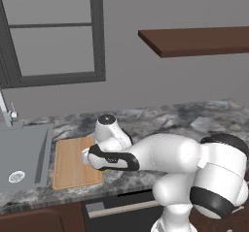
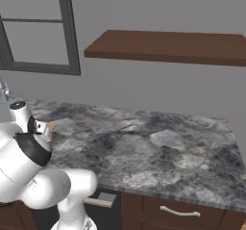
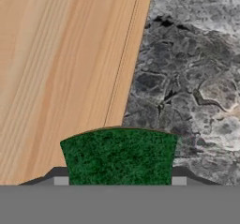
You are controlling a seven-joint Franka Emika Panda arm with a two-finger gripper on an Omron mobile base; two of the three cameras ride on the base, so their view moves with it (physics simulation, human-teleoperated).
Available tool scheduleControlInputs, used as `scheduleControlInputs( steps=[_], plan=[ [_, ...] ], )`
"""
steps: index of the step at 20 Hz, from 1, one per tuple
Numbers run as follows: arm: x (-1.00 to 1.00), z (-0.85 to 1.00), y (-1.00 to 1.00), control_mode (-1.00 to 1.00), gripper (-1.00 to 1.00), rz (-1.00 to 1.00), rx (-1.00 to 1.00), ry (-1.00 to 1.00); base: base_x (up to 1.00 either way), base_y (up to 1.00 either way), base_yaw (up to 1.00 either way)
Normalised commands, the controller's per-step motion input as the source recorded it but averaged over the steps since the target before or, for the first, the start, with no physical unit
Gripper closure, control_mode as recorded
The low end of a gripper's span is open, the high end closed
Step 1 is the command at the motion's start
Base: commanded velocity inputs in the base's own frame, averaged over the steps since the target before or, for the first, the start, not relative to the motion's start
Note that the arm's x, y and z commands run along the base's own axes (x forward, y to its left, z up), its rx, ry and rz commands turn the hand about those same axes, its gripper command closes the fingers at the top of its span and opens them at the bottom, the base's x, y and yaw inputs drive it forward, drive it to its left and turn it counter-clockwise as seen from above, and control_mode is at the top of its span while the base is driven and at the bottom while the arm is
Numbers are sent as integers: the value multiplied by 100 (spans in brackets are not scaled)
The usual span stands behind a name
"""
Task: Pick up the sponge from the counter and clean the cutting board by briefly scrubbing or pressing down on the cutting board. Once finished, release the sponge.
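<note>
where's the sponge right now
In the hand view the sponge sits between the hand's fingertips, over the cutting board's edge beside the counter.

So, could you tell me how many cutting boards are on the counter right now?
1. The cutting board lies on the counter just right of the sink, under the arm's hand. The arm hides part of the counter, so another could be hidden.

Grey metal sink (image 1: 24, 158) at left edge of frame with faucet (image 1: 7, 112) above it, dark-framed window (image 1: 53, 37) upper left, brown wall shelf (image 2: 168, 46) upper right, dark brown cabinets (image 2: 178, 210) with light drawer handle (image 2: 178, 211) along bottom.
</note>
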Motion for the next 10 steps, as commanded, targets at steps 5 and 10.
scheduleControlInputs(
  steps=[5, 10],
  plan=[
    [0, 8, 48, -100, 100, 0, 2, 0, 0, 0, 0],
    [0, -22, 29, -100, 100, -3, 0, 0, 0, 0, 0]
  ],
)
